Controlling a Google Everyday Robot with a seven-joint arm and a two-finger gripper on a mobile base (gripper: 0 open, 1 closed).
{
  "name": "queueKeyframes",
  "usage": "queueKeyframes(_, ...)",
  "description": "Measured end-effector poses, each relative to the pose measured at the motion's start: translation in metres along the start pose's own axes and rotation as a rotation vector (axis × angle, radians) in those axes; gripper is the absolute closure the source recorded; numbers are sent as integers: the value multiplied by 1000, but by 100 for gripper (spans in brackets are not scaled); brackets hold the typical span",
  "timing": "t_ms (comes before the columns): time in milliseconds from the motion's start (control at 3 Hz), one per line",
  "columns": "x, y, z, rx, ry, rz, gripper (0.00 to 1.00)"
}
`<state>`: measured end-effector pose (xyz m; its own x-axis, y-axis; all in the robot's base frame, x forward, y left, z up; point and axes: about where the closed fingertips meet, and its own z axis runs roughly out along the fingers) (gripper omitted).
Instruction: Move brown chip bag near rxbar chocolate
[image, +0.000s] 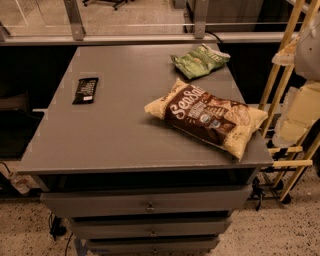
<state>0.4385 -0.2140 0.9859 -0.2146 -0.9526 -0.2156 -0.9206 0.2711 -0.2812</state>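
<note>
The brown chip bag (207, 116) lies flat on the right part of the grey cabinet top (120, 135), its cream end reaching the right front corner. The rxbar chocolate (85, 90), a small black bar with white text, lies near the left edge, well apart from the bag. My gripper (299, 116) shows as pale cream shapes at the right edge of the view, beyond the cabinet's right side and to the right of the bag. It touches nothing on the cabinet.
A smaller green chip bag (200, 60) lies at the back right of the top. Yellow poles (280, 70) stand beside the cabinet on the right. Drawers (150, 202) are below the front edge. A rail and glass partition run behind.
</note>
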Motion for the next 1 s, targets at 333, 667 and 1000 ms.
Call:
queueKeyframes(333, -1, 0, 0, 1, -1, -1, 0)
queueKeyframes(667, -17, -10, 25, -41, -26, -8, 0)
queueKeyframes(1000, -62, -30, 107, -174, -48, -50, 0)
